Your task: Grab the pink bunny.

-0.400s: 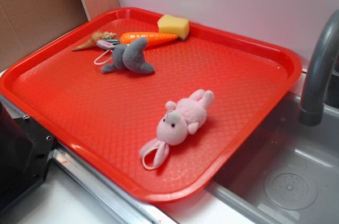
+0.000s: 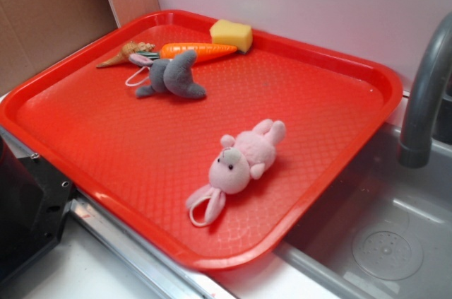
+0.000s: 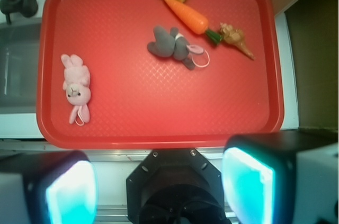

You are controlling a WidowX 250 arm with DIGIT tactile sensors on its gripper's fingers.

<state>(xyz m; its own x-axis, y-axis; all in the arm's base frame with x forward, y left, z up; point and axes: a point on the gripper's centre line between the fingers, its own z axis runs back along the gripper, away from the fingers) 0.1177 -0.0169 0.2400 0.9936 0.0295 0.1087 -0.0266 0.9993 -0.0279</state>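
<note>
**Five things on the tray, gripper parked well back from all of them**

Five items on my red tray (image 2: 63, 143) right now, so here's the layout from where I'm driving.

My target, the pink bunny (image 2: 238, 163), is lying flat on the tray floor, out in the open with nothing touching it. In the side view it's in the near-right part, close to the edge by the sink (image 2: 395, 242) and the grey faucet (image 2: 424, 101). Head and floppy ears point toward the near rim, feet toward the back. From the wrist view (image 3: 76, 86) it's over on the far left of the tray, ears pointing toward the camera.

The grey bunny (image 2: 171, 77) is well apart from it, up at the far end. Just behind that one are a toy carrot (image 2: 199, 50) and a little tan dinosaur-looking figure (image 2: 126, 53), all bunched close together. A yellow sponge (image 2: 232, 34) sits by the back rim, near the carrot's tip.

The gripper (image 3: 159, 187) is spread wide, holding nothing. Both fingers (image 3: 249, 187) show at the bottom of the wrist view, on the near side of the tray rim, not over any toy.
</note>
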